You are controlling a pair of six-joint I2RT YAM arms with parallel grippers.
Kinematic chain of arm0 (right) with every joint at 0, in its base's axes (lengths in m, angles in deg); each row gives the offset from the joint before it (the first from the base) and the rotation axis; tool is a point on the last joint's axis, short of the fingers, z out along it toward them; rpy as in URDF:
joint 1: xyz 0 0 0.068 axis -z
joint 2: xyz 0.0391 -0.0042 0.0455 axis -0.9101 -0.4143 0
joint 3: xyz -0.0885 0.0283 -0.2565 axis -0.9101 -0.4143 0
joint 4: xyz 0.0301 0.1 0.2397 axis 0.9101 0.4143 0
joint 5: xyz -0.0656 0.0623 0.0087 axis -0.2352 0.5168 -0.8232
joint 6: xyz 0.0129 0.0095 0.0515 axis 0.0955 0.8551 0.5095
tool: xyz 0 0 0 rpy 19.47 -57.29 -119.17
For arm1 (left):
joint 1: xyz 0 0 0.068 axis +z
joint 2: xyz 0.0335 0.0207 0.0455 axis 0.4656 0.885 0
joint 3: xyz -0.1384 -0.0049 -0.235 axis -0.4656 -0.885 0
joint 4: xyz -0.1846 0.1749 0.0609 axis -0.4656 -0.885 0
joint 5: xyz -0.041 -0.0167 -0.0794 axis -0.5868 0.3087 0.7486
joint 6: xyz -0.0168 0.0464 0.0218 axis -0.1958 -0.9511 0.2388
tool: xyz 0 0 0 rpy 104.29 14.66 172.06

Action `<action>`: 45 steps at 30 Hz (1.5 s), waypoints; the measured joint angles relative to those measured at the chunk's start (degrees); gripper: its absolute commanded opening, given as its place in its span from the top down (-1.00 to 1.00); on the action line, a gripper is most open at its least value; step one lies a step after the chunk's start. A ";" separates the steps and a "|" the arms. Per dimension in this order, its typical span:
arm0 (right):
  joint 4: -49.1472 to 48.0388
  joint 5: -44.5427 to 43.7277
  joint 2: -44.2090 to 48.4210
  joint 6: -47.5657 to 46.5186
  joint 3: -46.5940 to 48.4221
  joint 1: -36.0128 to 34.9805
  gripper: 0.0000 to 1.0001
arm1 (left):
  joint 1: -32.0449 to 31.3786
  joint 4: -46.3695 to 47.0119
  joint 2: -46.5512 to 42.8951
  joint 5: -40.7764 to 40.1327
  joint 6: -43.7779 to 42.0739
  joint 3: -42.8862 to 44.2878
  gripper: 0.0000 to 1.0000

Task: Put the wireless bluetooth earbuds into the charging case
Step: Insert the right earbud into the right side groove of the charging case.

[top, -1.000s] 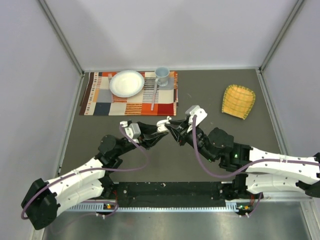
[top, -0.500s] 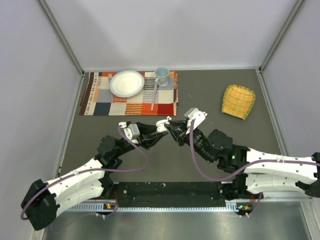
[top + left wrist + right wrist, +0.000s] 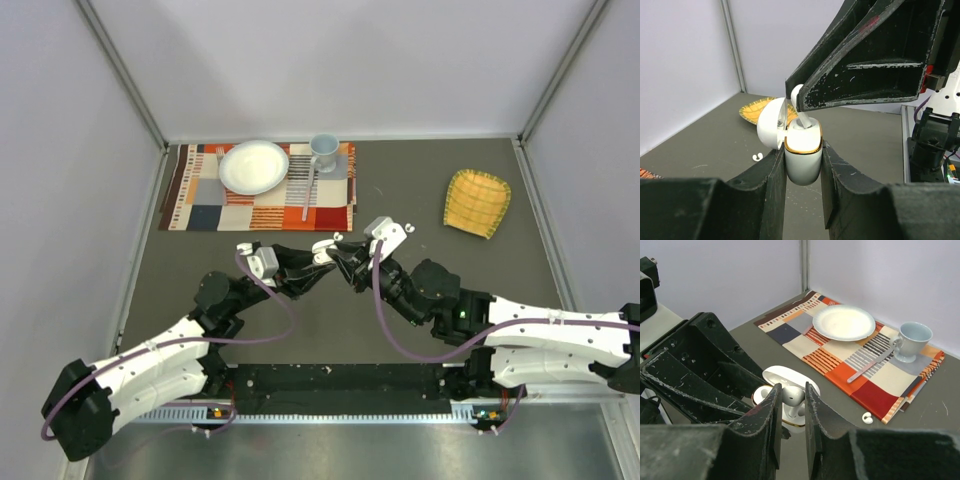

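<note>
My left gripper (image 3: pixel 802 150) is shut on the white charging case (image 3: pixel 802 160), held upright above the table with its lid (image 3: pixel 771 122) swung open. My right gripper (image 3: pixel 792 392) is shut on one white earbud (image 3: pixel 793 395). The earbud's stem points down into a slot of the case (image 3: pixel 762 392), and its head is still above the gold rim. A second earbud (image 3: pixel 867 418) lies loose on the table near the placemat corner; it also shows in the top view (image 3: pixel 410 228). The two grippers meet at mid-table (image 3: pixel 330 250).
A striped placemat (image 3: pixel 260 190) lies at the back left with a white plate (image 3: pixel 253 166), a blue cup (image 3: pixel 323 150) and a piece of cutlery (image 3: pixel 309 190). A yellow checked dish (image 3: pixel 477 202) sits at the back right. Walls close in on both sides.
My right wrist has shifted slightly left toward the case, uncovering the loose earbud on the table. The left arm has held still.
</note>
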 measured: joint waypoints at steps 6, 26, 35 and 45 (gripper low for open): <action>-0.39 -0.66 0.00 -0.13 0.00 0.00 1.00 | 0.00 -0.57 -0.70 -0.37 0.04 0.00 1.00; 0.76 -0.66 0.02 -2.21 -0.22 0.00 1.00 | -0.22 -1.75 -1.07 -1.25 0.46 -0.02 1.00; 2.08 -0.74 -0.50 -4.59 -0.22 -0.37 1.00 | -0.33 -3.28 -1.07 -1.51 0.90 -0.07 1.00; 2.54 -2.89 -0.76 -6.99 -0.24 -1.53 1.00 | -0.33 -3.04 -1.07 -2.62 1.03 -0.07 1.00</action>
